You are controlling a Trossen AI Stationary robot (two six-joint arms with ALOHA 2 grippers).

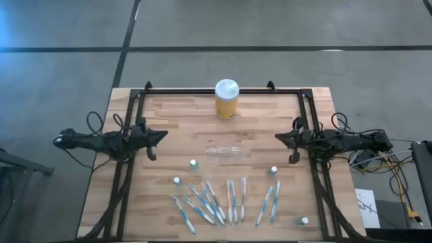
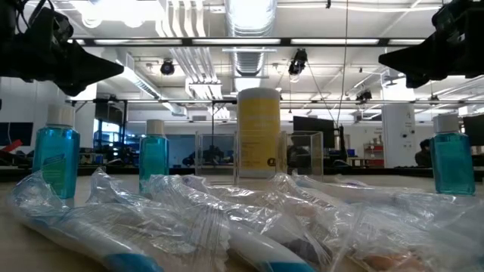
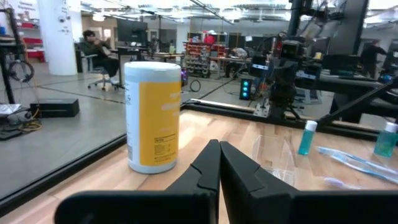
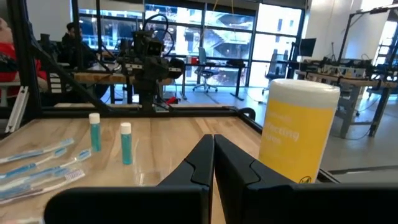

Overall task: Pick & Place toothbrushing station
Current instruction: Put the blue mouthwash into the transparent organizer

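Nothing of the task looks done yet; the clear holder (image 1: 223,153) stands upright at the middle of the bench (image 1: 169,115), empty as far as can be seen, and no arm is on it; the brushes (image 1: 228,201) lie loose in a row along the near edge, several in clear wrappers that crowd the foreground of the low view; the small tubes (image 1: 194,164) stand scattered, one just left of the holder, one (image 1: 177,181) nearer and further left, one (image 1: 273,171) to the right, one (image 1: 304,221) at the near right corner.

The left end effector (image 1: 158,136) hangs at the left side of the bench, well apart from the holder, fingers together and holding nothing, as its wrist view shows; the right end effector (image 1: 282,138) mirrors it at the right side, fingers likewise together and empty.

What is left, by my reading: everything; the brushes and tubes want gathering to the holder.

Of other things, a yellow jar (image 1: 227,99) with white lid stands at the far middle, beyond the holder and apart from it; it should not block a reach from either side; the real nuisance is likely the holder itself, nearly see-through, and the brushes lying close together, some crossing, which may make a clean single pick awkward.
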